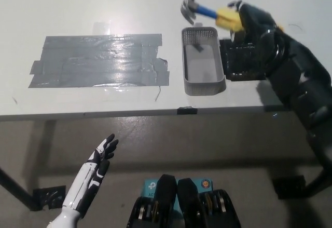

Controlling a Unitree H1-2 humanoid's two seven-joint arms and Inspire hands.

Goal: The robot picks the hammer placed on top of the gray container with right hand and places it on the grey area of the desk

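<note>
Container point(204, 82) is sitting on the white desk point(104, 10) holding nothing, just beside the grey area point(98, 61). Right hand point(244, 17) is gripping the hammer point(207, 11) by its yellow handle, raised beyond the container's far end. Left hand point(104, 152) is held out in front of the desk edge, fingers spread.

The white surface point(104, 4) before me, seen from above, its near edge running across the middle of the view. On it, to my left, a patch of grey tape strips point(98, 61) laid flat. Just beside the patch, to my right, a grey mesh container point(203, 62), standing upright near the edge.
</note>
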